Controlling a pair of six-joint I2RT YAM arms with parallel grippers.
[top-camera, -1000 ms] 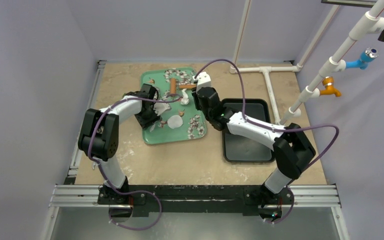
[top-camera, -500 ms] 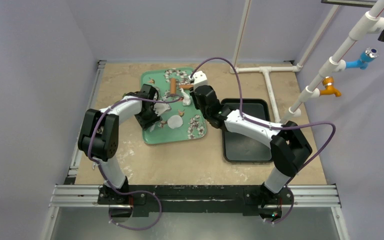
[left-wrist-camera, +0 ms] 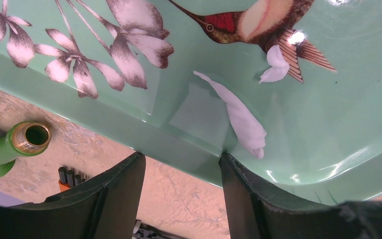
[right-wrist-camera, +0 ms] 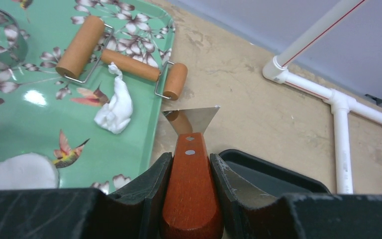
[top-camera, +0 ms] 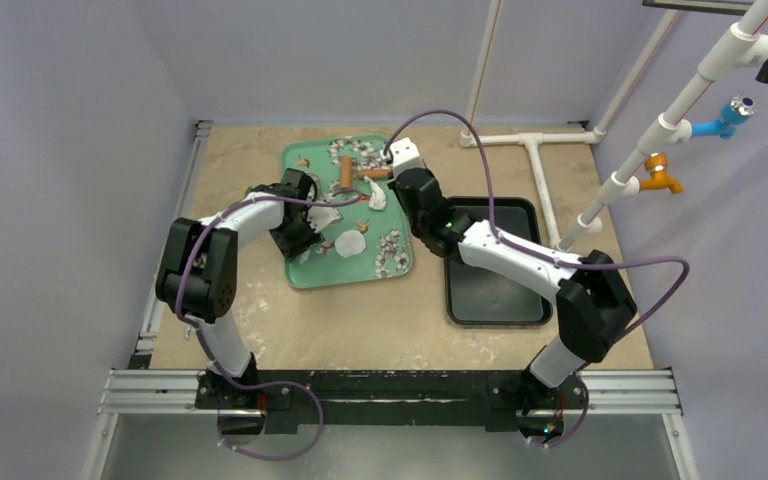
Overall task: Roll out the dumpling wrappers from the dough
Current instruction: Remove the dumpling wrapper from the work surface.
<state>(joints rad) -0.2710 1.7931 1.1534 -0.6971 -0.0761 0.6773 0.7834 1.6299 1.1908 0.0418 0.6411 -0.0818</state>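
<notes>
Right wrist camera shows the dough [right-wrist-camera: 114, 108], a soft white lump, lying on the green tray [right-wrist-camera: 124, 149] just beside the wooden roller [right-wrist-camera: 129, 64]; a flat round wrapper [right-wrist-camera: 20, 172] lies nearer on the same tray. The right gripper [right-wrist-camera: 190, 158] has its jaws clamped on a wooden-handled scraper [right-wrist-camera: 191, 209]. The left gripper [left-wrist-camera: 181, 158] has jaws apart, astride the tray's rim on the table [right-wrist-camera: 238, 99].

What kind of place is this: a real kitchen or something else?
Most likely a robot test booth, not a kitchen: plain walls close in the table, a white pipe frame stands behind, and dough lies on a green tray.
</notes>
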